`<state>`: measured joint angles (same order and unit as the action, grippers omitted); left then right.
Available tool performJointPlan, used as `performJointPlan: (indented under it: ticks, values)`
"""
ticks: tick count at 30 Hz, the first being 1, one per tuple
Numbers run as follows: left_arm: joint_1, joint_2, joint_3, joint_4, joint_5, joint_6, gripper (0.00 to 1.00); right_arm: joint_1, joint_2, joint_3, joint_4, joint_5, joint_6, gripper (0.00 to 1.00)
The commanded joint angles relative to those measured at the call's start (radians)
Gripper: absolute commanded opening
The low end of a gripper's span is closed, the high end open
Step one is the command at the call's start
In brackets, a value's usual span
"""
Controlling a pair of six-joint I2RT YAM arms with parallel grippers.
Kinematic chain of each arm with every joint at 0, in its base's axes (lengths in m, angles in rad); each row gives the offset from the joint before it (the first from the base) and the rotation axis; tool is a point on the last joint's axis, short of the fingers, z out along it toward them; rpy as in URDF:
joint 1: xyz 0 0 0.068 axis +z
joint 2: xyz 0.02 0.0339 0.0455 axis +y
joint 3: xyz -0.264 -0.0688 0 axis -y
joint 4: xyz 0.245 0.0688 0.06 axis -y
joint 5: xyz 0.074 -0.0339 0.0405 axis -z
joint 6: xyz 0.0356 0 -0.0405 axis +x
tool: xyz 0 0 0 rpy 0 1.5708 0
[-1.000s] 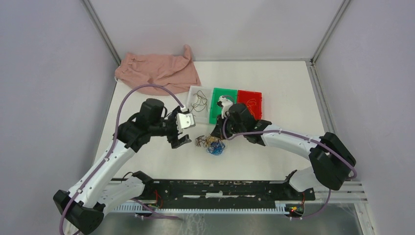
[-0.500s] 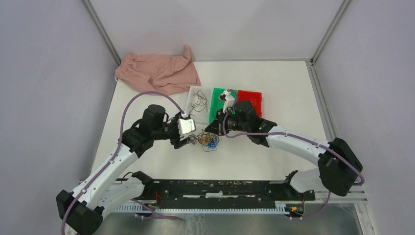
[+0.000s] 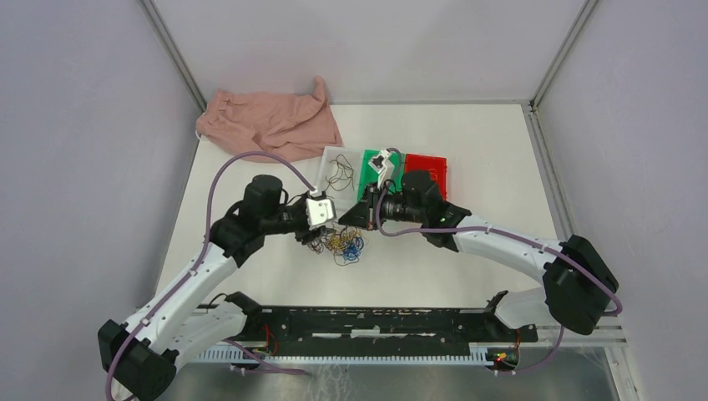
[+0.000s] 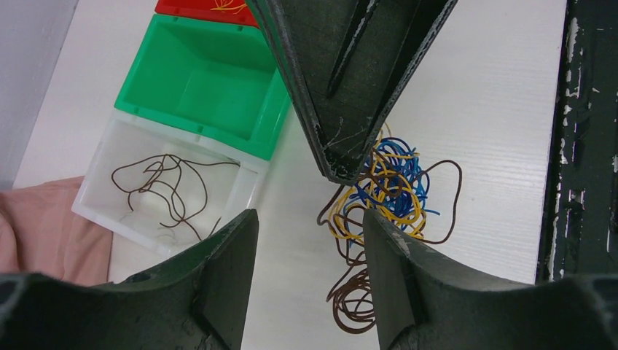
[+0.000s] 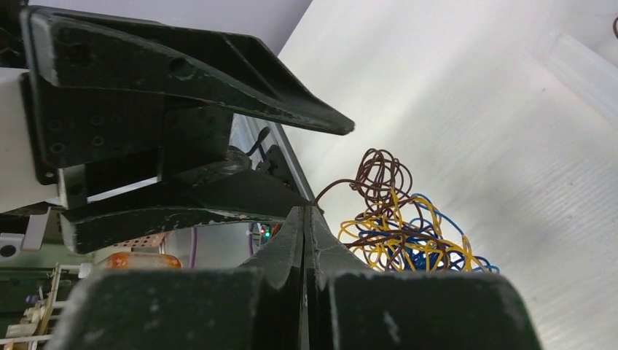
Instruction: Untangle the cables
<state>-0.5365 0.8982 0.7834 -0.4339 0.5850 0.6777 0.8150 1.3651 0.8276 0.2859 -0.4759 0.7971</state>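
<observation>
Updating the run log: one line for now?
left gripper: open beside tangled yellow-blue-brown wire cables | right gripper: shut, tip at tangle

Bright even light, soft shadows

No text, label, brand, number or sign is legible on anything here.

Tangled cables (image 3: 344, 246) on table (image 3: 484, 167), row of bins (image 3: 368, 167) just behind, cloth (image 3: 271, 121) far behind-left
</observation>
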Motion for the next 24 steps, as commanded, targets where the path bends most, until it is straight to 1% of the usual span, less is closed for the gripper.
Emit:
performJointPlan:
  ticks: [1,6,8,9,10,12,13,14,15,16,17,18,20,24]
  values:
    - [-0.005,0.012,0.031,0.050,0.044,-0.042,0.61,0.016,0.000,0.058,0.110,-0.046,0.041,0.00]
    - [-0.005,0.021,0.030,0.049,0.037,-0.046,0.55,0.035,0.010,0.070,0.145,-0.061,0.067,0.00]
    - [-0.005,0.018,0.032,0.070,0.036,-0.070,0.49,0.041,0.013,0.072,0.149,-0.062,0.072,0.00]
    - [-0.005,0.017,0.035,0.078,0.036,-0.082,0.43,0.043,0.013,0.071,0.152,-0.062,0.075,0.00]
    - [-0.005,0.016,0.038,0.082,0.036,-0.092,0.30,0.045,0.013,0.070,0.154,-0.062,0.079,0.00]
    - [-0.005,0.014,0.051,0.083,0.029,-0.111,0.12,0.045,0.010,0.062,0.157,-0.059,0.083,0.00]
    - [-0.005,0.010,0.056,0.079,0.023,-0.118,0.06,0.045,0.004,0.056,0.157,-0.053,0.084,0.00]
    - [-0.005,0.003,0.059,0.074,0.020,-0.123,0.03,0.045,-0.004,0.046,0.163,-0.044,0.088,0.01]
    - [-0.006,-0.008,0.060,0.069,0.019,-0.127,0.03,0.044,-0.011,0.034,0.172,-0.034,0.095,0.06]
    - [-0.007,-0.018,0.061,0.066,0.019,-0.135,0.03,0.044,-0.017,0.023,0.182,-0.024,0.105,0.20]
    - [-0.005,-0.027,0.063,0.066,0.019,-0.150,0.03,0.043,-0.025,0.013,0.191,-0.017,0.109,0.30]
    - [-0.006,-0.034,0.066,0.065,0.023,-0.165,0.03,0.043,-0.030,0.001,0.208,-0.012,0.113,0.36]
    - [-0.005,-0.045,0.079,0.056,0.033,-0.200,0.03,0.039,-0.035,-0.029,0.249,-0.001,0.127,0.45]
    - [-0.005,-0.061,0.114,0.049,0.050,-0.276,0.03,0.028,-0.046,-0.097,0.426,-0.020,0.195,0.53]
